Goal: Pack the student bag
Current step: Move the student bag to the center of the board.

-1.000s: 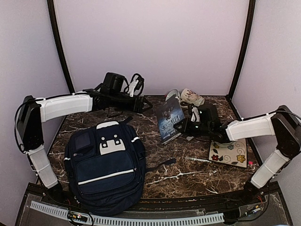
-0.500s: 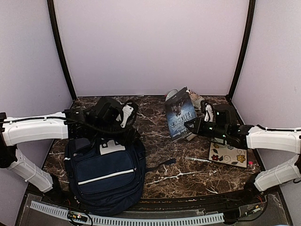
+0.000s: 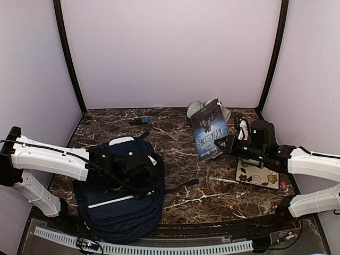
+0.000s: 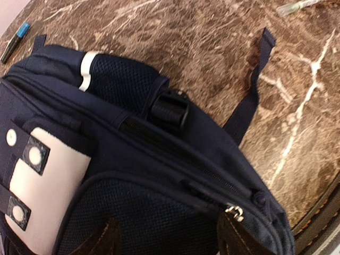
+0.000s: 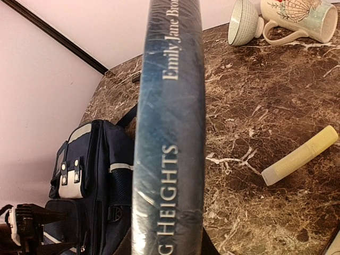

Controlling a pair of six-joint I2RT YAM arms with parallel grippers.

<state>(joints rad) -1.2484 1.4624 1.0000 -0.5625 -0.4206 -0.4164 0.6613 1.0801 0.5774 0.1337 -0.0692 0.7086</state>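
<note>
The student bag (image 3: 119, 204), a large navy backpack with a white patch, lies flat at the near left. My left gripper (image 3: 137, 178) hovers low over its upper front. In the left wrist view the left gripper (image 4: 170, 234) is open, its fingers (image 4: 109, 239) spread over the student bag (image 4: 159, 175), with a metal zip pull (image 4: 234, 212) by the right finger. My right gripper (image 3: 227, 145) is shut on a dark blue book (image 3: 211, 130) and holds it upright above the table. The right wrist view shows the book's spine (image 5: 170, 133) filling the right gripper (image 5: 167, 249).
A bowl (image 3: 194, 109) and a mug (image 3: 224, 112) lie on their sides at the back behind the book. A floral notebook (image 3: 258, 172) and a thin pen (image 3: 226, 180) lie at the right. A blue-capped marker (image 3: 139, 120) lies at the back. A yellow highlighter (image 5: 300, 155) lies on the marble.
My left arm has swung from the back of the table down over the bag. My right arm has lifted the book upright and drawn it toward the right.
</note>
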